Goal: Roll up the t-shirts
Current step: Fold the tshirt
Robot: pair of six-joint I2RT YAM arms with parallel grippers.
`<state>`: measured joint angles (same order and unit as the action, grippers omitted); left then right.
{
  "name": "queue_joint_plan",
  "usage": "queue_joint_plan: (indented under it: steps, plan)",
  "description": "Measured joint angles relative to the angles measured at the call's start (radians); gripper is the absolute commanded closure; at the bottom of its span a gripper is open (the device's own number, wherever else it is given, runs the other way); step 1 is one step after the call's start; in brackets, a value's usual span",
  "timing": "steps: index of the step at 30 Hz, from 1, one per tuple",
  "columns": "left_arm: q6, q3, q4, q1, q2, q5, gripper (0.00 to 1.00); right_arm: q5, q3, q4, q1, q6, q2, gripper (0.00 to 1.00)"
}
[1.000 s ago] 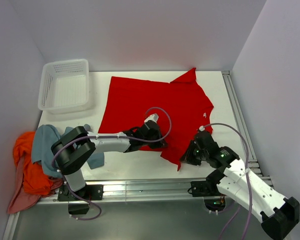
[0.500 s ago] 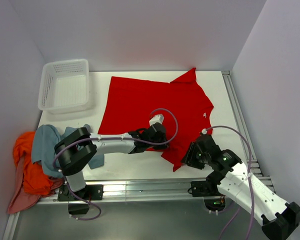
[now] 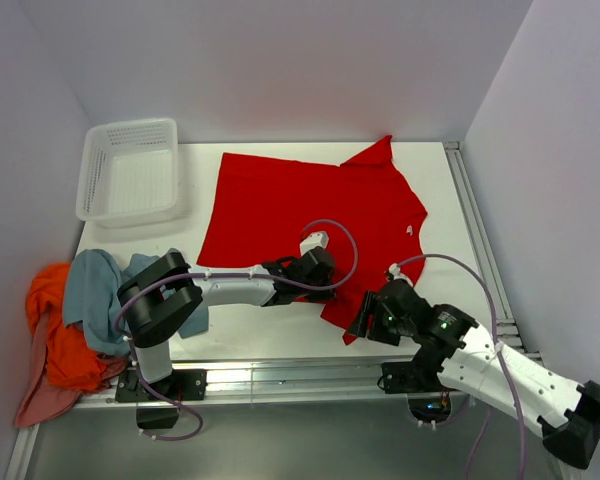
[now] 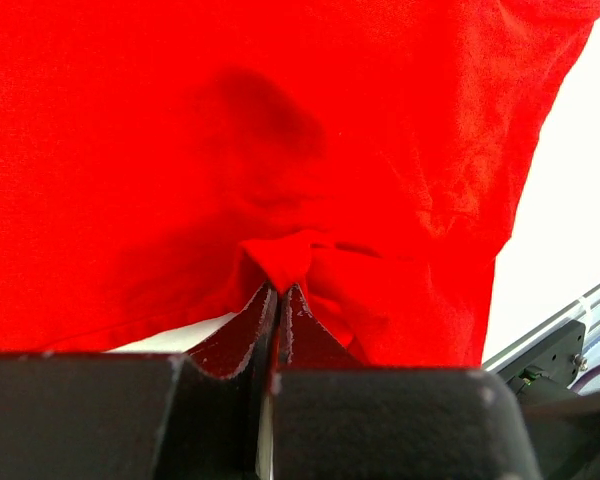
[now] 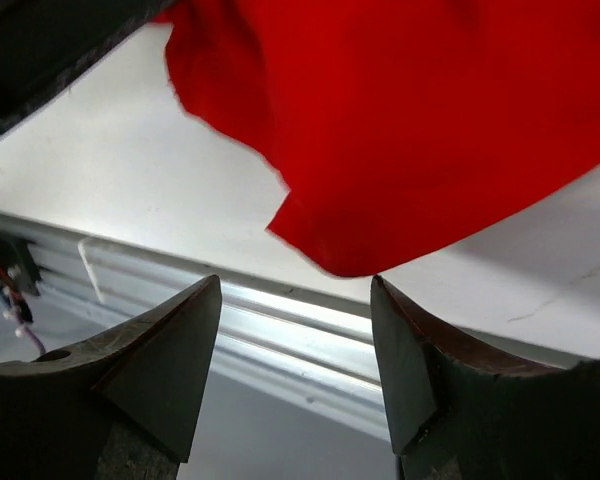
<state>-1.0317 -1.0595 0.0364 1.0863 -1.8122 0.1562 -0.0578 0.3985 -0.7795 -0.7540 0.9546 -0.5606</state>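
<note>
Right, taking it from the biggest thing down: the white table (image 3: pixel 442 195) fills the middle of the overhead view, and the red t-shirt (image 3: pixel 300 205) lies spread flat across its centre, one sleeve pointing to the upper right and its near edge rumpled toward the bottom of the frame. The white basket (image 3: pixel 130 170) sits in the upper left, well apart from the shirt. The other t-shirts (image 3: pixel 75 310) are heaped at the lower left and spill over the table's edge, grey-blue on top of orange and pink, none of them rolled. My left gripper (image 4: pixel 278 292) is pressed closed on a small tuck of the red t-shirt at its near edge, in the lower centre of the wrist view, with the cloth bunched right at the fingertips. My right gripper (image 5: pixel 295 290) stands wide apart with nothing in it. The shirt's near-right corner hangs just above the gap between its fingers, and I see no contact. I'd call this the very start of the first roll, getting hold of the near edge. Next I'd want the right fingers up around that corner and closed on it, level with the left, so both can turn the edge over evenly.
</note>
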Motion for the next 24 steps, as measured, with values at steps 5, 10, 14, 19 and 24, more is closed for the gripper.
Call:
queue_joint_plan:
  steps: [5,10,14,19,24]
  plan:
    - [0.003,-0.002,0.008,0.0,0.0,0.0,0.97,0.136,0.0,0.031,-0.232,0.134,-0.051,0.39]
    - [0.003,-0.002,0.013,0.0,0.0,0.0,0.97,0.302,0.024,0.023,-0.451,0.238,-0.19,0.44]
    - [0.007,-0.002,0.014,0.0,0.0,0.0,0.97,0.394,0.08,0.013,-0.54,0.28,-0.316,0.45]
    - [0.017,-0.002,0.014,0.0,0.0,-0.001,0.98,0.46,0.128,0.016,-0.576,0.286,-0.428,0.49]
    - [0.017,-0.002,0.013,-0.001,0.0,-0.008,0.98,0.502,0.133,0.035,-0.579,0.28,-0.501,0.51]
